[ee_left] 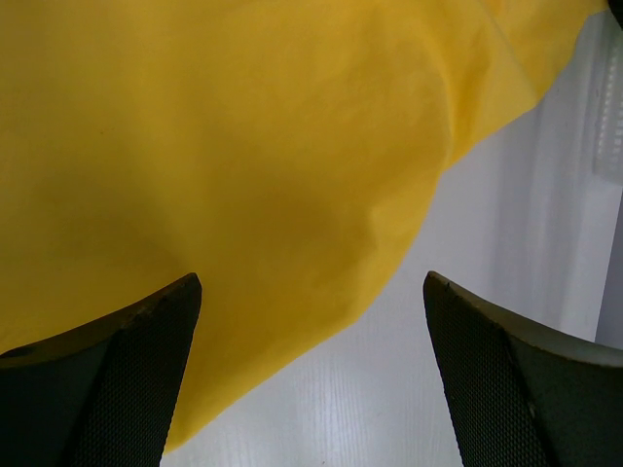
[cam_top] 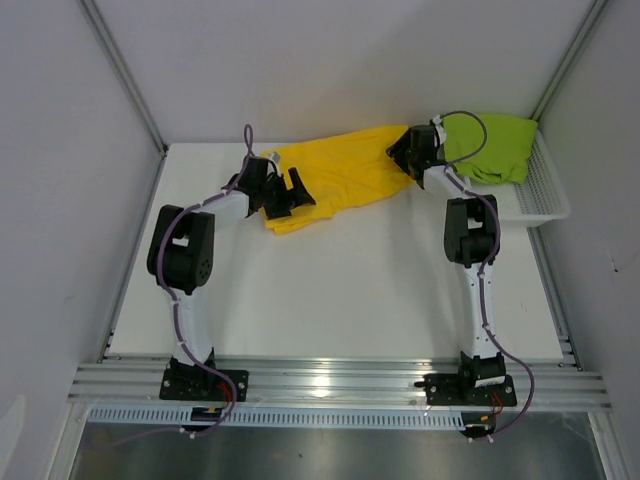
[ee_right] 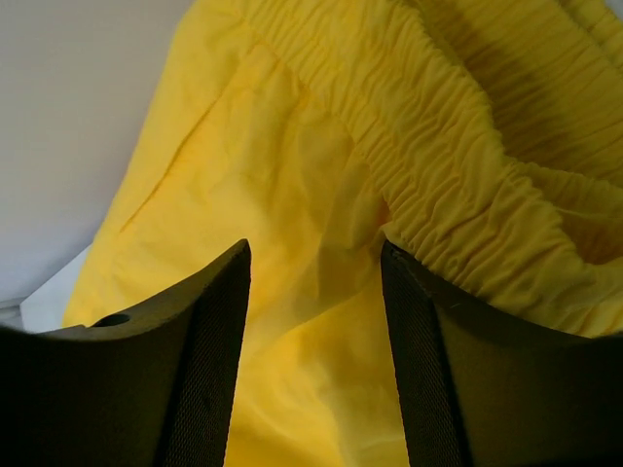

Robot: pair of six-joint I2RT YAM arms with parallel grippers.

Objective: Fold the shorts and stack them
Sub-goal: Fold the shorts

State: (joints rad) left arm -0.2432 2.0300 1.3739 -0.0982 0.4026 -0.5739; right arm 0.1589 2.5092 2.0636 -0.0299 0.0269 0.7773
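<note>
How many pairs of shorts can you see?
2. The yellow shorts lie spread on the table; the green shorts sit bunched in the basket, which may hide more.

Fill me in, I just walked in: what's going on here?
Two robot arms are working on the yellow shorts lying on the table. The right gripper straddles fabric beside the elastic waistband; whether it grips is unclear. The left gripper hovers open over the opposite end, holding nothing. The green shorts sit bunched in the white basket at the far right.
</note>
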